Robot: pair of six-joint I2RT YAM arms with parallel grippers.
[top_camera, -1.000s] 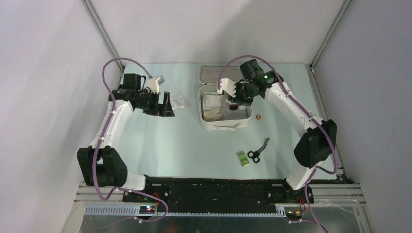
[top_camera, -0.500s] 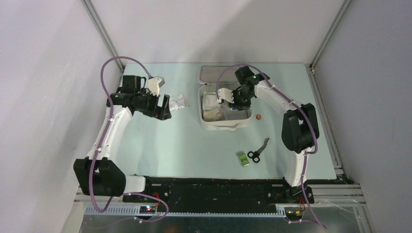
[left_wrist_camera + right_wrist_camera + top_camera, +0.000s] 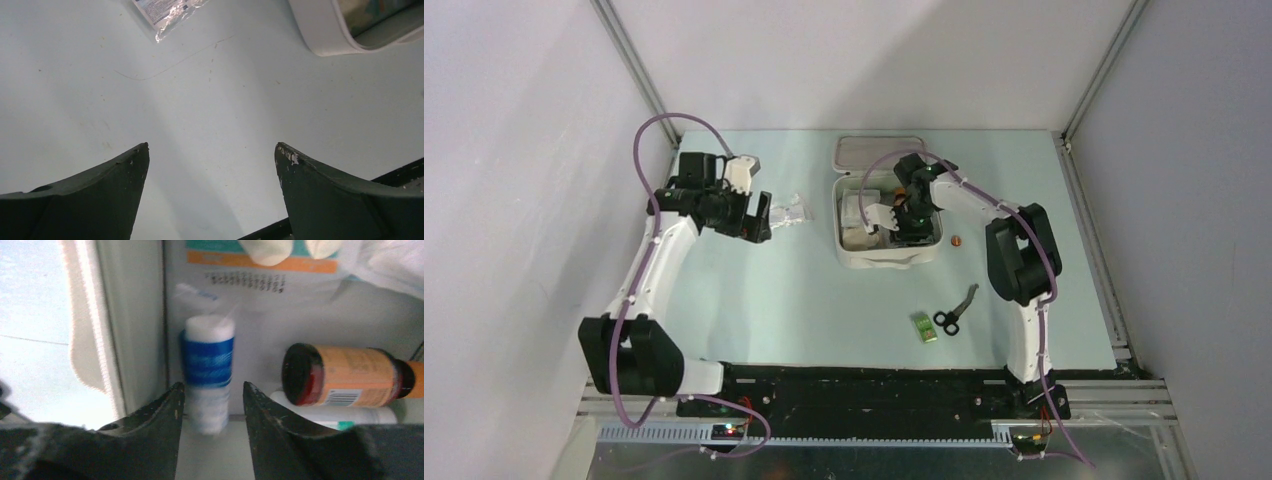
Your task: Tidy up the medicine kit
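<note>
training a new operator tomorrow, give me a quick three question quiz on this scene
1. True or false: the left gripper is open and holds nothing.
2. Fill in: on the table, the scissors lie beside a small ____ box.
3. Where is the orange bottle? A in the medicine kit; B in the left gripper; C on the table.
Key: 1 true; 2 green; 3 A.
</note>
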